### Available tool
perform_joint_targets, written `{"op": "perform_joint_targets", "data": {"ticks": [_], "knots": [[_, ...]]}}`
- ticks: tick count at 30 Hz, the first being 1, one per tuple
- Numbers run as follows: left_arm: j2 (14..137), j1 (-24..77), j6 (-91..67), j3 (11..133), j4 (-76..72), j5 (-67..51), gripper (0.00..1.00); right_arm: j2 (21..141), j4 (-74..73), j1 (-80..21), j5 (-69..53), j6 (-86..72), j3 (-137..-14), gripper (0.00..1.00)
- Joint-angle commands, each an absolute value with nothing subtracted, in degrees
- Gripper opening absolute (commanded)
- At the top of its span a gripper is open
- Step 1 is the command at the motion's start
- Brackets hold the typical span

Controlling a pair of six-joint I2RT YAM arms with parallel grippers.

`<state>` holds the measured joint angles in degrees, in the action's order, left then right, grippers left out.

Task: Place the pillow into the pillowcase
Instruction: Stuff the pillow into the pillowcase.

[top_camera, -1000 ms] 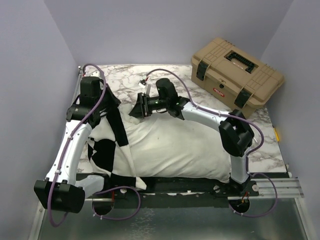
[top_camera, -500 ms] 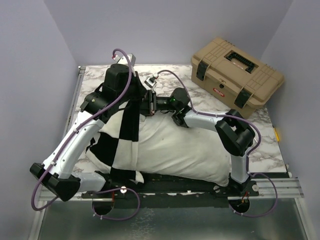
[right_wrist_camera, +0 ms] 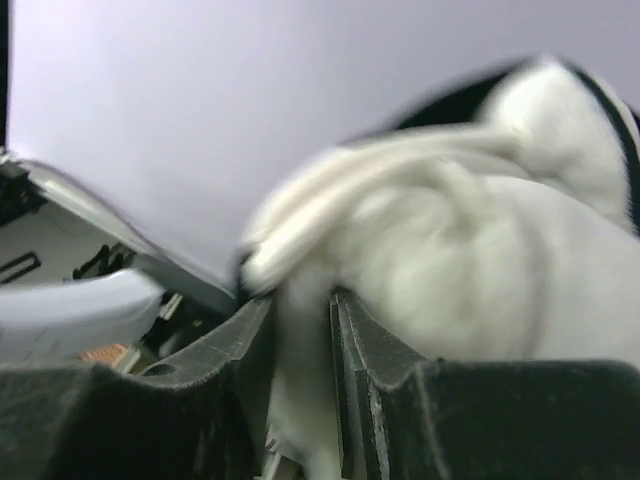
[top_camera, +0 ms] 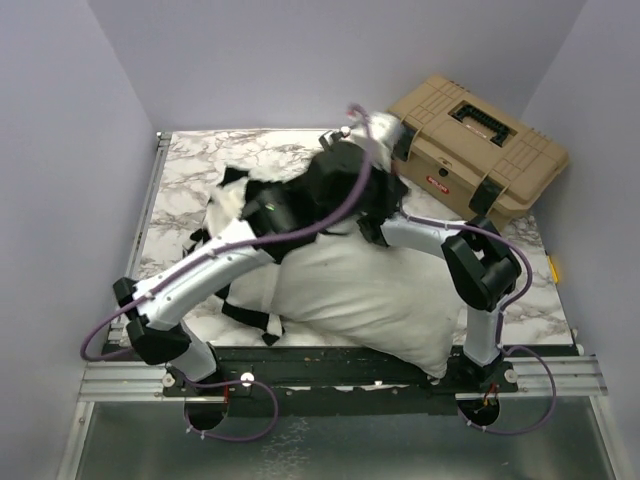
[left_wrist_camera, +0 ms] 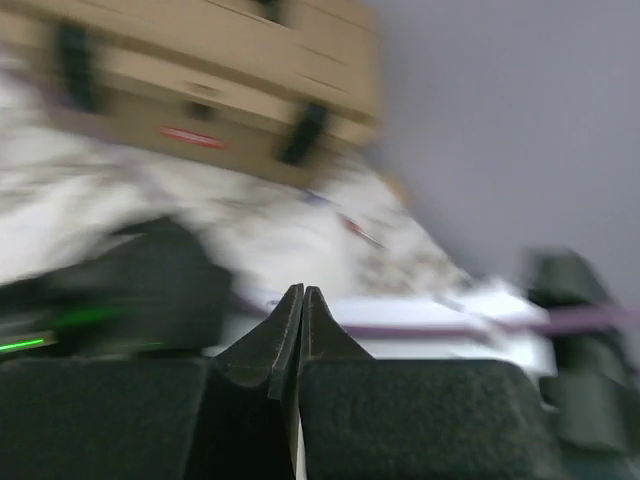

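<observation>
From above, the pillow lies across the marble counter, plump and white, with most of its length bare. The pillowcase, limp with black and white checks, is bunched round its left end only. I'd call the step sleeving, barely begun. The left arm stretches over the pillow toward the tan toolbox. The right arm's far end is hidden beneath it.

The left wrist view is badly smeared. The left pincer is closed, tips meeting. I cannot tell whether any cloth is caught lower down. The toolbox and counter blur past beyond it.

In the right wrist view, the right pincer stands narrow, with white cloth running down between its fingers. It looks like a pinch on the pillow's skin, which puffs up soft behind them.

Next, I think the case's mouth needs a firm hold and a pull along the pillow. Meanwhile the right grip should hold the pillow against the drag.
</observation>
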<state>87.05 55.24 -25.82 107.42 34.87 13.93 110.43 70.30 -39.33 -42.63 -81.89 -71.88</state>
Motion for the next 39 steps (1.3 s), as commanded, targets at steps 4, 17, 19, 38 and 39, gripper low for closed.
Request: {"op": "perform_joint_targets", "data": {"ticks": [4,17,19,38,39], "knots": [[88.94,67.37,-24.24,104.36,25.40,1.02,0.00,113.10,64.34,-39.63,-34.47,-86.33,-66.71,0.33],[67.17,63.45,-20.75,85.16,35.77,48.27,0.76,118.01,58.05,-40.34,-42.74,-81.16,-67.82,0.51],[65.96,59.52,-21.03,85.25,38.78,49.49,0.82,116.14,53.46,-40.38,-42.55,-77.99,-66.92,0.59],[56.55,29.44,-39.11,64.71,59.17,20.75,0.96,88.30,-28.12,-25.19,-17.05,-26.10,-73.44,1.00],[55.86,28.76,-39.79,62.72,59.12,19.05,0.97,87.86,-28.63,-23.23,-17.46,-25.28,-71.70,1.00]]}}
